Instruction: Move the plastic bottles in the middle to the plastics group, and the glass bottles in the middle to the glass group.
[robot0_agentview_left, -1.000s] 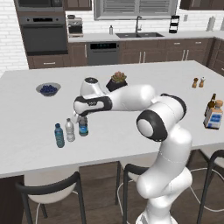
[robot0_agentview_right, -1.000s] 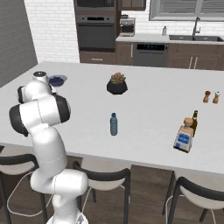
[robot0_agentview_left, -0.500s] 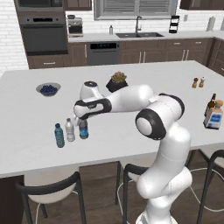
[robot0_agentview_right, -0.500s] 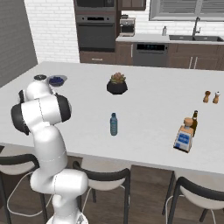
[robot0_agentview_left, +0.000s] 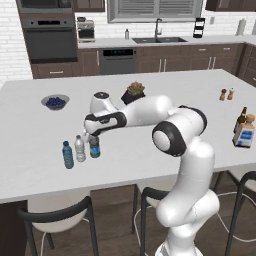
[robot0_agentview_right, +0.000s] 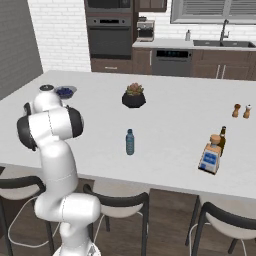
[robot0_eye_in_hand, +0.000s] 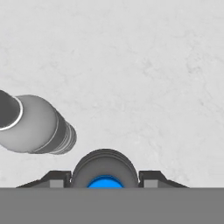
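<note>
Left base view first: my gripper (robot0_agentview_left: 93, 142) sits at centre left of the frame, reaching down over the darker bottle (robot0_agentview_left: 94, 147), which stands upright on the white counter (robot0_agentview_left: 150, 150). Just to its left in the frame stand the grey bottle (robot0_agentview_left: 80, 148) and the blue bottle (robot0_agentview_left: 67, 154) of the plastics group, close together. So this bottle looks already brought to its group, though I judge it not yet let go. At the far right edge the square glass bottle (robot0_agentview_left: 244, 131) stands just beside the slim brown bottle (robot0_agentview_left: 242, 118); that part of the sorting looks finished.

Right base view: one pale blue bottle (robot0_agentview_right: 130, 142) stands alone at the middle of the frame, well apart from either group. I judge it the piece left to carry. At right, the square glass bottle (robot0_agentview_right: 210, 154) is again right by the brown bottle (robot0_agentview_right: 222, 139), with the shakers (robot0_agentview_right: 241, 110) farther up the frame.

Hand view: at bottom centre the blue cap and grey shoulder of the darker bottle (robot0_eye_in_hand: 104, 170) sit between my fingertips (robot0_eye_in_hand: 56, 179), which are clamped against its sides. The grey bottle (robot0_eye_in_hand: 37, 124) appears at the left, near but apart from it.
</note>
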